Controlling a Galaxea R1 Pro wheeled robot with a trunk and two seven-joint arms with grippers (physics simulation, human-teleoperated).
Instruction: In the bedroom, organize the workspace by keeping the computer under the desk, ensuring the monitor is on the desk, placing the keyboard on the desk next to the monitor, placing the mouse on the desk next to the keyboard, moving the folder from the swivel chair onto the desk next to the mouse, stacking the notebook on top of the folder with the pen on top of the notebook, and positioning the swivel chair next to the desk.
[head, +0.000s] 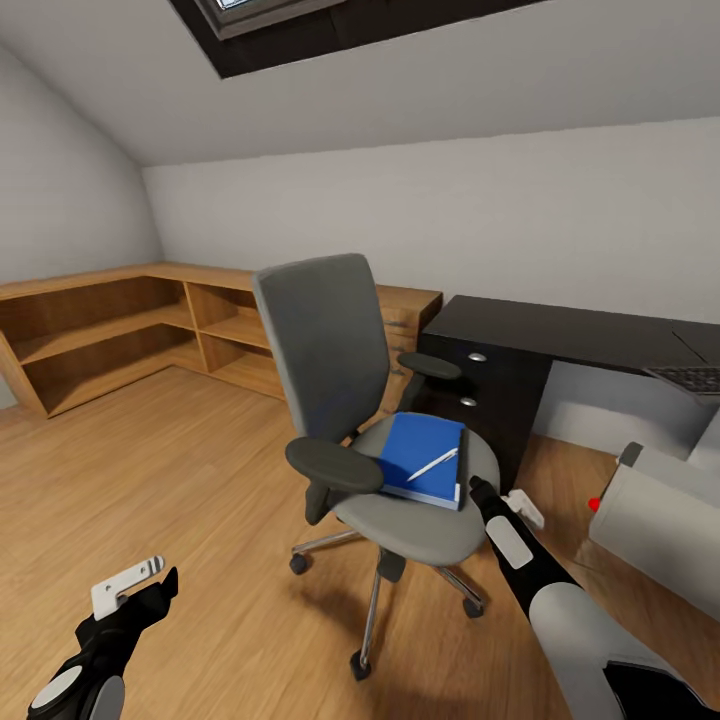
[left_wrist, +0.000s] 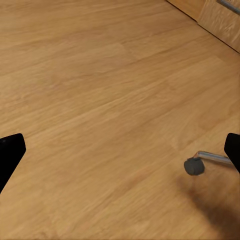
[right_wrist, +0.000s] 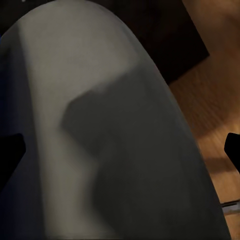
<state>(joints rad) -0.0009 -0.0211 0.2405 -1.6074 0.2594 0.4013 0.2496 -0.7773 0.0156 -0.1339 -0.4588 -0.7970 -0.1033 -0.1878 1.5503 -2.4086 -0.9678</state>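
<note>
While our right gripper (head: 478, 487) hangs wide open just beside the swivel chair (head: 330, 350), the blue folder (head: 425, 460) and pen (head: 432, 465) lie on its seat, and our left gripper (left_wrist: 120, 150) is open and empty too.

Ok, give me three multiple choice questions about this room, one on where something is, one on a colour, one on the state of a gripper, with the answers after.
1. Where does the pen lie?
A. On the floor
B. On the blue folder on the chair seat
C. On the black desk

2. What colour is the small light on the pale computer case?
A. Green
B. Blue
C. Red

3. How does the left gripper stand?
A. Open, with bare wood floor between its fingertips
B. Shut on the pen
C. Shut on a chair castor

Answers:
1 B, the head view shows the white pen slanting across the folder on the grey seat.
2 C, a red dot glows at the case's corner.
3 A, the left wrist view shows the two dark fingertips far apart over the floor, holding nothing.
</note>
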